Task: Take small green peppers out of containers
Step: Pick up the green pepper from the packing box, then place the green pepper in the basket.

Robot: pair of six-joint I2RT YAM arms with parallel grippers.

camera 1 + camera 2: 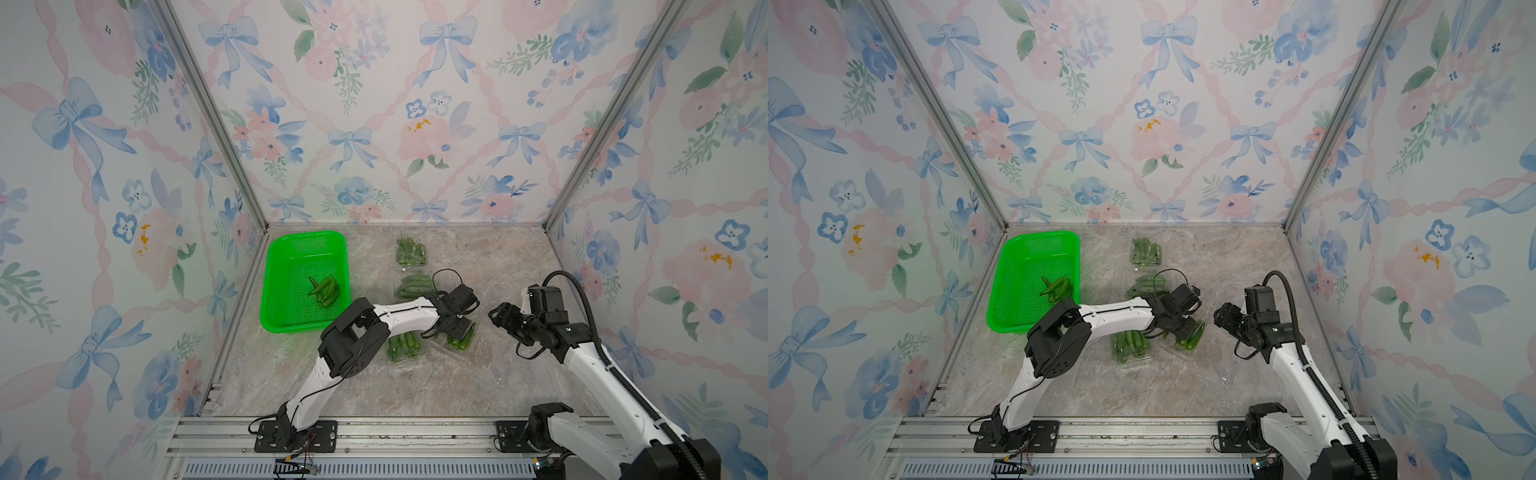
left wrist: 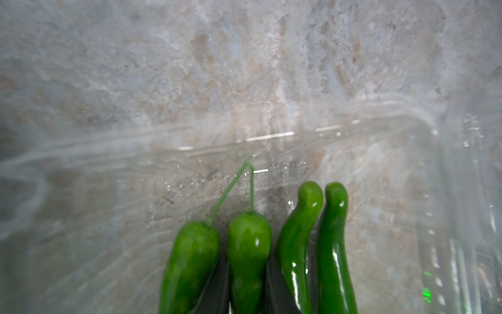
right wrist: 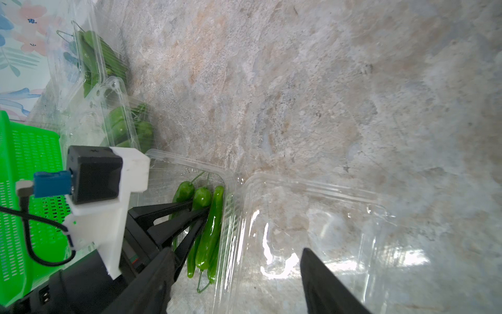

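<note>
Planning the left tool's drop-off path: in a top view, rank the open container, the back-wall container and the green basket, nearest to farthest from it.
1. Open container: directly under the left tool, which reaches into it.
2. Back-wall container: farther back, slightly to the robot's left.
3. Green basket: farthest, at the back left corner.

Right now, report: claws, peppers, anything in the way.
Left claw shut on one small green pepper inside open container. Right claw open, empty, over its lid. Three other containers full. Nothing blocking.

Floral bow-print wallpaper walls (image 1: 374,104); marbled grey-beige floor (image 1: 478,374); aluminium corner posts (image 1: 215,116).
</note>
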